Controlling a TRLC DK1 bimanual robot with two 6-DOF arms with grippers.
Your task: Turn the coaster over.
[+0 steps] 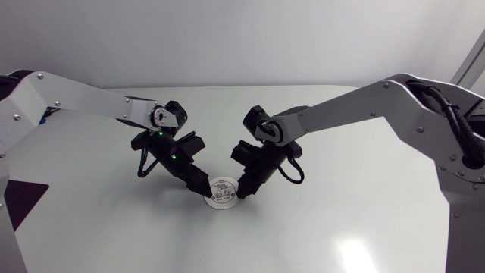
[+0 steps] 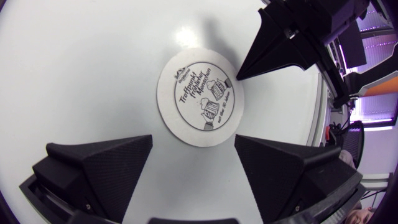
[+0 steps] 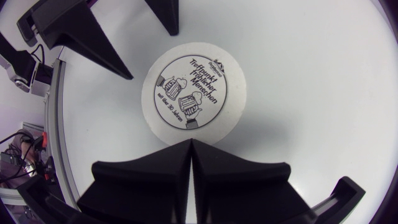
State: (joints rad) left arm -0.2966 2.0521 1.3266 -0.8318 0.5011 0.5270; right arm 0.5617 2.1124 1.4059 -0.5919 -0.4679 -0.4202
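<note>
Coaster [image 1: 223,192] flat on white table [image 1: 341,227], print up, between both sets of jaws.
Left jaws spread wide, empty, coaster just ahead; right jaws pressed together, empty, tips seemingly touching its rim.

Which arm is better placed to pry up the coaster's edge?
Right, probably: the right gripper is shut into a wedge with its tip at the coaster rim. The left gripper is open, fingers spread by the opposite rim.

coaster [image 3: 189,93] near rim partly under right pincer [image 3: 190,144], its print too small to read overhead
</note>
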